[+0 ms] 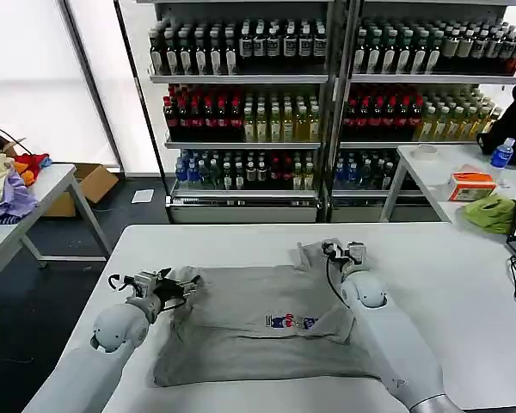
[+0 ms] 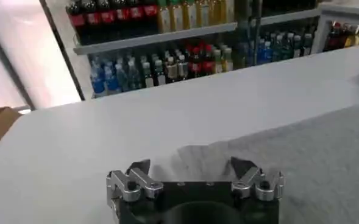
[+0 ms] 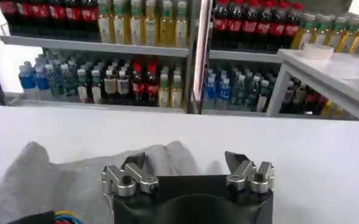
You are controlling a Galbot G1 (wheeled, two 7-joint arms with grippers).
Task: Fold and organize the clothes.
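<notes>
Grey T-shirt [image 1: 258,331]: spread flat mid-desk [image 1: 464,292], chest print up, partly folded. Left gripper [image 1: 174,288]: at the shirt's left edge, jaws wide apart, holding nothing. Right gripper [image 1: 344,252]: at the far right corner, jaws wide apart, empty.

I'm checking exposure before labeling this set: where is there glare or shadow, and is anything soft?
Head view: the windows at upper left are blown out white, while the grey T-shirt and table are evenly lit. Left wrist view: the left gripper casts a soft shadow on the table; the shelf bottles look blurred. Right wrist view: the right gripper is sharp, with bright window glare at far left.
</notes>
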